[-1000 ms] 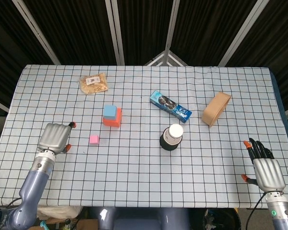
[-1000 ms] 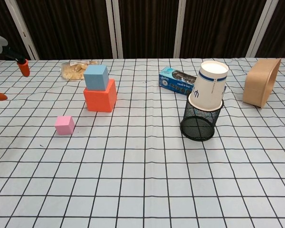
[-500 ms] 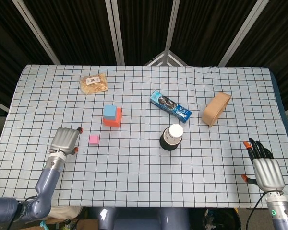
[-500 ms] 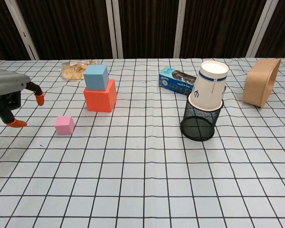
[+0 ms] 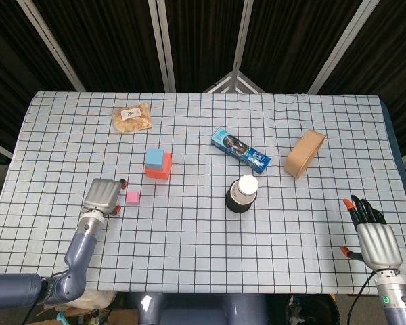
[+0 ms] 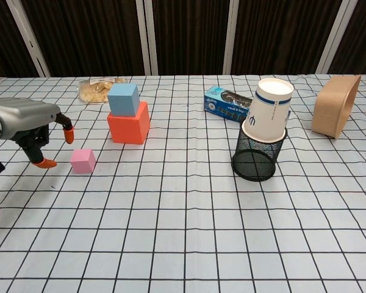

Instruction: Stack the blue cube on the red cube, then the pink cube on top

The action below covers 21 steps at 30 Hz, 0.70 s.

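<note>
Pink cube (image 6: 83,160) lies on the tabletop (image 6: 183,232), just to the right of the left hand (image 6: 25,122), and nothing holds it. The left hand is low over the cloth with its fingers apart: one orange fingertip (image 6: 68,132) points toward the cube and another one is down near the cloth on the left side; there is a small gap between the hand and the cube. In the head view this hand (image 5: 103,196) shows just beside the pink cube (image 5: 132,197).

Behind the pink cube stands the red cube (image 6: 129,122) and the blue cube (image 6: 123,99) sits on top of it, a little toward the back left corner.

Farther away, a bag of snacks (image 6: 97,89) lies at the far edge. On the right side, a paper cup (image 6: 268,110) sits tilted in a black mesh holder (image 6: 254,160), with a blue packet (image 6: 229,101) behind it and a tan container (image 6: 335,113) near the right edge.

The right hand (image 5: 373,238) is held above the near right corner of the tabletop, flat, fingers spread and holding nothing.
</note>
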Each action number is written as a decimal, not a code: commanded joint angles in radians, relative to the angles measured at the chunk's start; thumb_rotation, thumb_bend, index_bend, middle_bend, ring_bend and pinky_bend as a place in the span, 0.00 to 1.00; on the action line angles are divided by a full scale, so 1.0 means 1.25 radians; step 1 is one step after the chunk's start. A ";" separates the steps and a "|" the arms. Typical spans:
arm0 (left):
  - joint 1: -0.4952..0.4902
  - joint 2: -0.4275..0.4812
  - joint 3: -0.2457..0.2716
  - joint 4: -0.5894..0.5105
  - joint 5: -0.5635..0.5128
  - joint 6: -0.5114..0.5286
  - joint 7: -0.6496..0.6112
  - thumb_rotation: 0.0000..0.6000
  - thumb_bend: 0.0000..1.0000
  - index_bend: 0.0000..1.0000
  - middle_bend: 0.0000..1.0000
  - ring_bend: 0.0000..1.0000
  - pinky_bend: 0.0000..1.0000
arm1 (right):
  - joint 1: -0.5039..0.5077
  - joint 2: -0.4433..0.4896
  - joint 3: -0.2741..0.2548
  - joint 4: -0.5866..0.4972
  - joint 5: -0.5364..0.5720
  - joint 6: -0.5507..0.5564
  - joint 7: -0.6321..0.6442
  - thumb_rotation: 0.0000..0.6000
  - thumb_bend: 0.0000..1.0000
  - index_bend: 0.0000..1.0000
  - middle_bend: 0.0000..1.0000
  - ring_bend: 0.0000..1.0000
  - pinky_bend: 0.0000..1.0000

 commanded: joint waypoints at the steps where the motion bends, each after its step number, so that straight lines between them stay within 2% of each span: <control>1: -0.004 -0.010 -0.003 0.010 -0.002 -0.004 0.005 1.00 0.32 0.34 0.95 0.82 0.85 | 0.000 0.000 0.000 0.000 0.000 0.000 0.000 1.00 0.11 0.00 0.00 0.00 0.17; 21: -0.013 -0.050 -0.019 0.050 -0.014 -0.013 0.026 1.00 0.35 0.35 0.95 0.82 0.85 | 0.000 0.000 0.000 0.002 0.000 0.000 0.002 1.00 0.11 0.00 0.00 0.00 0.17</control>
